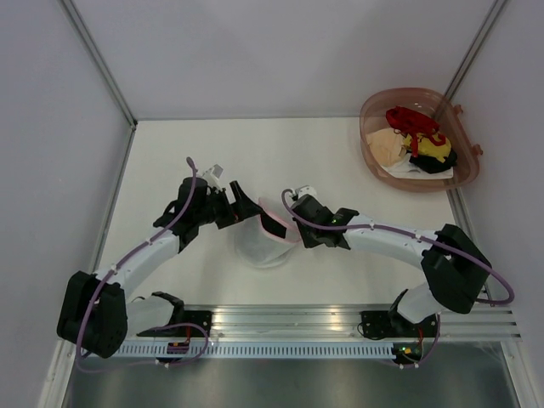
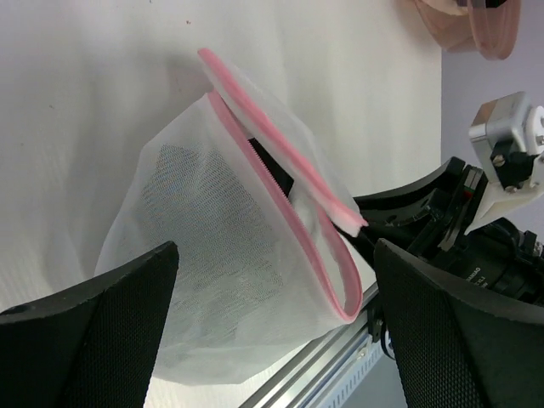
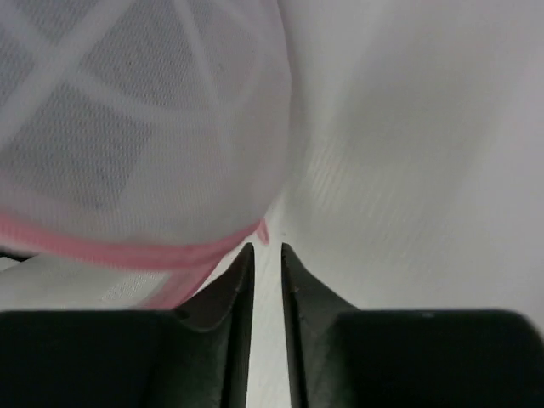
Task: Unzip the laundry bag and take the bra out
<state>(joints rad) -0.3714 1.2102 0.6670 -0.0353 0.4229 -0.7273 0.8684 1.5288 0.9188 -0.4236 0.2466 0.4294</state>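
In the right wrist view the laundry bag (image 3: 136, 127) is blurred, cropped, its contents indistinct.

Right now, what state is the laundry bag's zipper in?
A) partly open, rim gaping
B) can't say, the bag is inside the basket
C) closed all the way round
A: in the left wrist view the laundry bag shows its pink zipper rim split into two edges with a dark gap between them. The bag lies on the table, well apart from the basket.
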